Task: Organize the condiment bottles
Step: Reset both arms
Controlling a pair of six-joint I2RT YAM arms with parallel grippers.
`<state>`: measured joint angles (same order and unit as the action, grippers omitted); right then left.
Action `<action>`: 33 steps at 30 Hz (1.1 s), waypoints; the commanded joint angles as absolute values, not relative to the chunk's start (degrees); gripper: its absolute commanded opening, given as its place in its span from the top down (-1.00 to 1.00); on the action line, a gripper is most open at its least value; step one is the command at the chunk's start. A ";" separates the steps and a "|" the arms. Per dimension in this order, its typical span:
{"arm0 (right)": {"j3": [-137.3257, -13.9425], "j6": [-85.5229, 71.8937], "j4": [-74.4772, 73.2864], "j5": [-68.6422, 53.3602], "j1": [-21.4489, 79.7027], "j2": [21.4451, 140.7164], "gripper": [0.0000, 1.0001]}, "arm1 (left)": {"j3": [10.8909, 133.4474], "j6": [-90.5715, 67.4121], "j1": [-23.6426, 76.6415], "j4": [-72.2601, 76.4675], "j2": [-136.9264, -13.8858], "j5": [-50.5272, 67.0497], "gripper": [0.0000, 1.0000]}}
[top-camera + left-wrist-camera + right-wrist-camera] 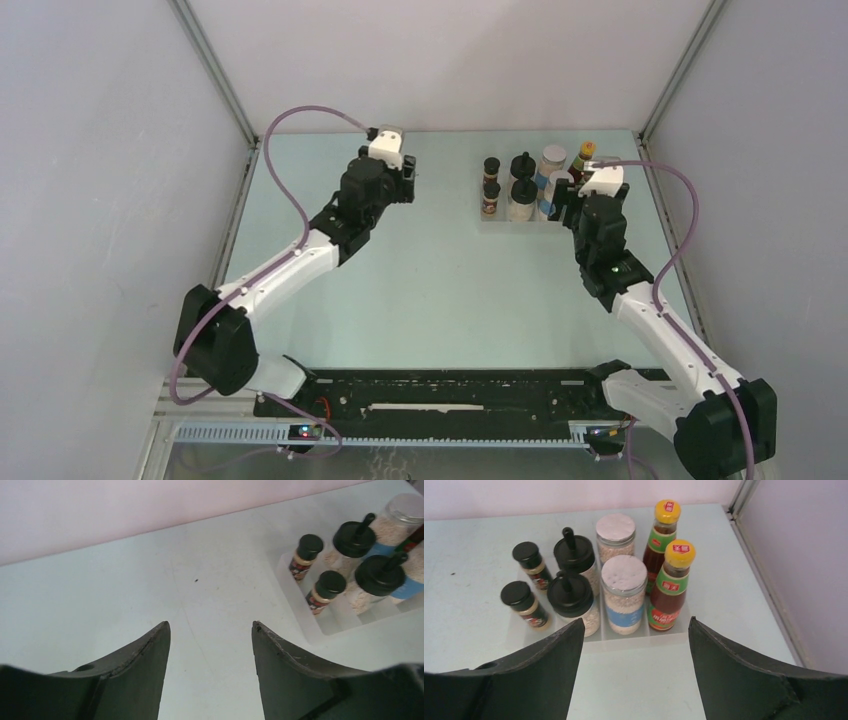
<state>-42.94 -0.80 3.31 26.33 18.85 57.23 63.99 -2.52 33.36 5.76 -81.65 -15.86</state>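
Note:
All eight bottles stand upright in a clear divided tray [639, 641] at the table's back right, also in the top view [500, 222]. In the right wrist view they stand in pairs: two tiny dark jars [523, 602], two black-lidded pale jars [571, 597], two grey-lidded blue-labelled jars [624, 592] and two red sauce bottles with yellow caps [671, 587]. My right gripper [636, 622] is open and empty just in front of the tray [578, 195]. My left gripper [210, 625] is open and empty over bare table, left of the tray [395, 172]. The left wrist view shows the dark jars [325, 590].
Grey enclosure walls stand close on the left, back and right. A metal frame post [741, 495] runs by the tray's right side. The black base rail [440, 395] lies along the near edge.

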 commanded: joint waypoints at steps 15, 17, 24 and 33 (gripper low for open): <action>-43.69 1.79 15.01 14.42 5.00 59.69 -0.69 | 45.50 -9.98 19.48 24.12 -70.17 -11.46 -0.30; -42.49 1.76 16.35 11.37 2.96 58.79 -0.69 | 45.71 -8.81 18.97 24.80 -71.03 -9.42 -0.30; -39.03 1.65 19.85 1.91 -3.04 55.13 -0.67 | 47.21 -6.38 16.59 24.93 -72.10 -4.94 -0.30; -38.94 0.30 18.85 -0.89 -3.22 58.14 -0.76 | 44.29 -5.94 14.21 27.42 -70.63 -2.72 -0.30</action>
